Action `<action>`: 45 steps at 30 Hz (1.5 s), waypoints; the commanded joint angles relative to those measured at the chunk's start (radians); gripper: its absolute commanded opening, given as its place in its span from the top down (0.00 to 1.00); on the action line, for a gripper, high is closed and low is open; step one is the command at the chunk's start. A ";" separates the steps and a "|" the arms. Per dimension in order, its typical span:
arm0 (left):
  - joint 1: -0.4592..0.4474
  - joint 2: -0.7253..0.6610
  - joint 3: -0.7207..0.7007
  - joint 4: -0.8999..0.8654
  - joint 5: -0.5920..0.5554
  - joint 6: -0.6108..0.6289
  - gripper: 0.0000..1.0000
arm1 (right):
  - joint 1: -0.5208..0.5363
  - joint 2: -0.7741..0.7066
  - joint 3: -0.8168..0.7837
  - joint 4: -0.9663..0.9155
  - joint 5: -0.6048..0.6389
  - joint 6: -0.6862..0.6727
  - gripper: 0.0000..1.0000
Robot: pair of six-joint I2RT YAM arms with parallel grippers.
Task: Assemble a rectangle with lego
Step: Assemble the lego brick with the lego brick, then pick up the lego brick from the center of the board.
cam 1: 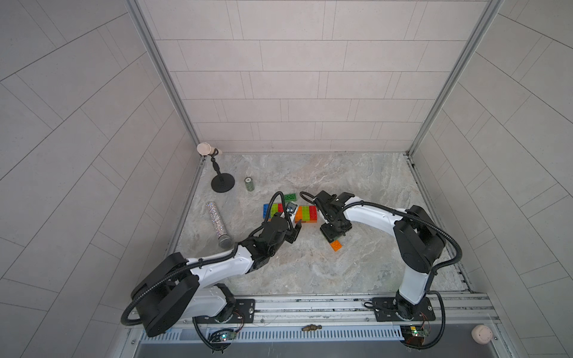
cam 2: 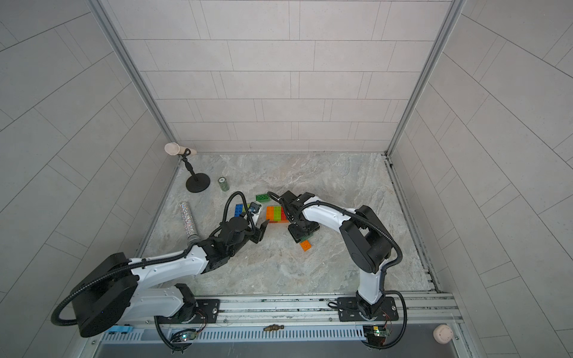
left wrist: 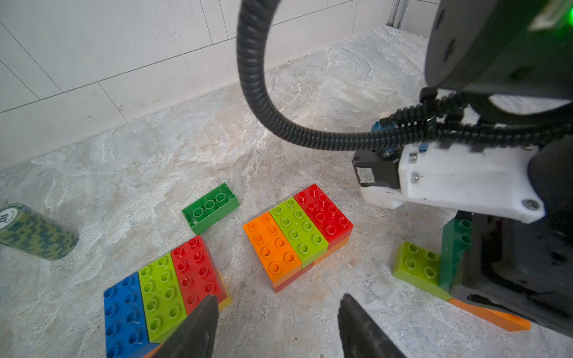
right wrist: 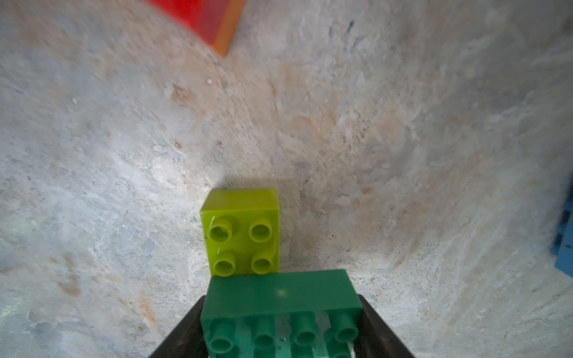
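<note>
Closest to the front edge of the worktop (cam 1: 387,192), an orange brick (cam 1: 336,245) lies flat, half hidden under your right tool (cam 1: 335,231). That tool is clamped on a dark green brick (right wrist: 280,297), studs up, one finger at each short end. The dark green brick sits crosswise over one half of a lime brick (right wrist: 242,232). Four lime studs are bare, on the end toward the middle blocks. Pressed fully home or not, can't tell. The orange brick meets the lime one under the tool; joined or just touching, can't tell.

Level with that, toward the left edge, your left tool (left wrist: 279,302) hangs with fingers apart and nothing between them. It's just on the front side of the gap between two blocks.

Next back, around the worktop's middle:
- An orange-lime-red block (left wrist: 297,232), three bricks side by side on a second layer.
- A blue-lime-red block (left wrist: 164,294) toward the left edge, same build. The two blocks are apart, not touching.
- A glittery tube (cam 1: 217,221) lying near the left edge.

Behind the gap, a loose green brick (left wrist: 210,208) lies hollow side up, alone.

Further back toward the far left corner: a small green can (cam 1: 249,184), then a black stand (cam 1: 222,183).
</note>
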 commanded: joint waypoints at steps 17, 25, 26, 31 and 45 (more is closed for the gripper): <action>0.027 -0.027 0.147 -0.179 -0.010 0.013 0.24 | -0.259 -0.175 0.069 -0.107 -0.092 0.016 0.18; 0.008 0.098 0.235 -0.157 0.133 -0.010 0.25 | -0.483 -0.012 0.098 0.098 -0.017 0.047 0.15; 0.001 0.113 0.237 -0.142 0.140 -0.019 0.25 | -0.490 0.018 0.115 0.106 -0.023 0.045 0.15; -0.025 0.165 0.259 -0.108 0.144 -0.032 0.25 | -0.497 0.136 0.194 0.097 -0.030 0.012 0.15; -0.024 0.164 0.254 -0.124 0.120 -0.020 0.25 | -0.448 0.164 0.171 0.056 0.046 -0.013 0.41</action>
